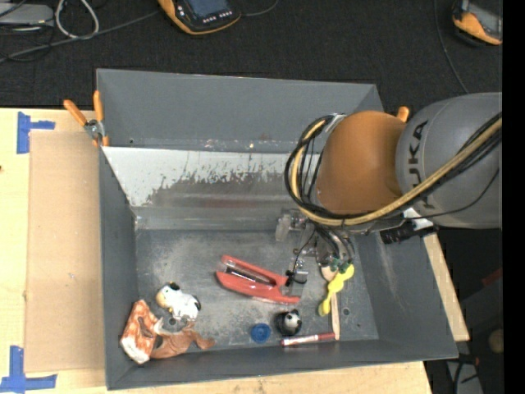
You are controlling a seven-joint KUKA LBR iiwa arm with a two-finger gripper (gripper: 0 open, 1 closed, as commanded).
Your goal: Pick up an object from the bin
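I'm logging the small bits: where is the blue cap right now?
In the camera view, the blue cap lies on the bin floor by the near wall, just left of the black-and-white ball and below the red tool.

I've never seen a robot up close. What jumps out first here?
The big grey arm with its orange cover reaches in from the right, its gripper low over the right end of a red-handled tool mid-floor. Next comes the black-and-white soft toy against an orange cloth in the near left corner of the bin.
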